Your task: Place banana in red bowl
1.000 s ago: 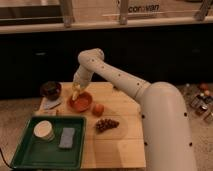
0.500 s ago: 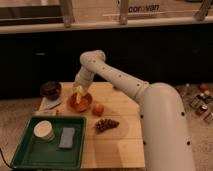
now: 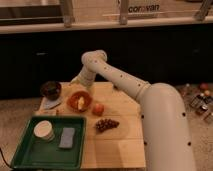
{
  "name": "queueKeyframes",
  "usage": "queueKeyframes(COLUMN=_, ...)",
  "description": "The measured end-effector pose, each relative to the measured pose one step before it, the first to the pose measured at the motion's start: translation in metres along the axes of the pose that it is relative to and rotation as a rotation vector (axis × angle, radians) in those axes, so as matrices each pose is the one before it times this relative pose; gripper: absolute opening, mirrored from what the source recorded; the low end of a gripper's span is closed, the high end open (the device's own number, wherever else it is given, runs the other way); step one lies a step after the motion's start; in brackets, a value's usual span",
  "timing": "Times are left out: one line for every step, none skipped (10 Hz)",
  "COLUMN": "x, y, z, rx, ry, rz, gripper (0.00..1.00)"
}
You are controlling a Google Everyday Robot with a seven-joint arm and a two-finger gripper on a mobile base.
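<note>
Banana [image 3: 81, 103] in red bowl [image 3: 74, 98]; gripper [image 3: 76, 80] above.
Banana lies inside the bowl, just below and slightly right of the gripper; long axis roughly upright in view; nothing held by the gripper; only clearing the bowl seemingly remains.

Hand [image 3: 76, 80] blurred, grip unreadable; green tray [image 3: 30, 155] corner cut by bottom edge.

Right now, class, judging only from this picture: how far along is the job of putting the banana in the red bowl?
Done: a yellow piece, apparently the banana, lies inside the red bowl. In hand: nothing visible; the gripper hangs above the bowl's far edge, apart from the fruit. Left: probably only pulling the arm away. The grapes and the green tray sit untouched.
</note>
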Motion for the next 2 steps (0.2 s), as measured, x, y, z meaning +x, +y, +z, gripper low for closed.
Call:
queueKeyframes(x=0.00336, y=0.00077, z=-0.00233, rx=0.00017, ry=0.01264, rz=0.01205, gripper=0.8)
queueKeyframes(x=0.00583, y=0.00165, z=-0.00393, rx=0.00283, ry=0.01856, rz=0.01575, gripper=0.8)
